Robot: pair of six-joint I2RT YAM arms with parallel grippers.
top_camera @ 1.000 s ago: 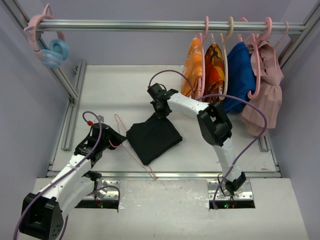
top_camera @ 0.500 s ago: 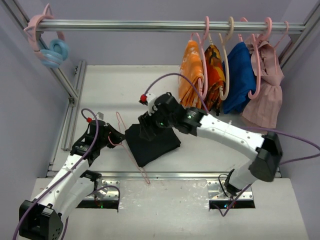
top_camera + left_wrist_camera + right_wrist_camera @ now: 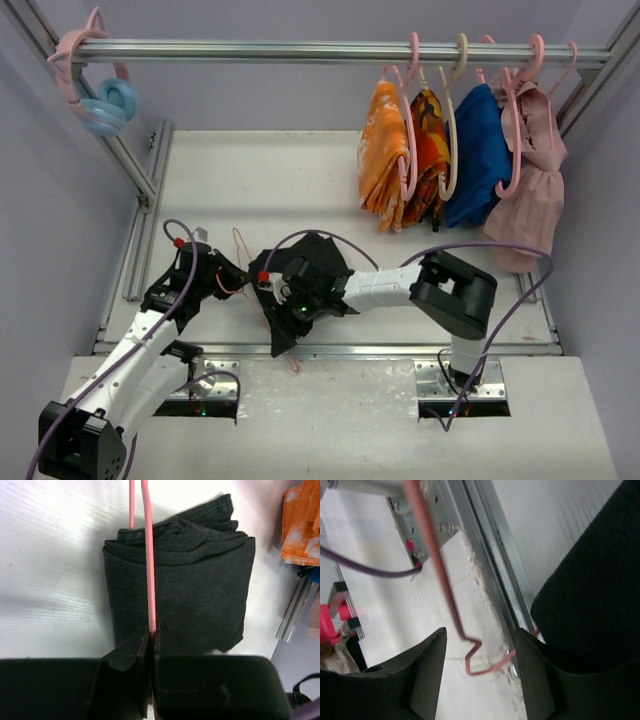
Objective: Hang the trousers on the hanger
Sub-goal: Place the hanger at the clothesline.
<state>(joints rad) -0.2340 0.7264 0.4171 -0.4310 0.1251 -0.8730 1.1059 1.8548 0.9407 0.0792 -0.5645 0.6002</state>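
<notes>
Left hand (image 3: 151, 631) pinches hanger (image 3: 148, 555) lying across trousers (image 3: 200, 580).

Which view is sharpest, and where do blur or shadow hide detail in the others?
Top external: evenly lit and sharp, though the trousers read as one dark mass. Left wrist: hanger and fabric folds crisp, soft shadow on the table. Right wrist: soft throughout, the right gripper a near-black silhouette.

Matt black cloth trousers (image 3: 200, 590), smooth pink wire hanger (image 3: 149, 580).
</notes>
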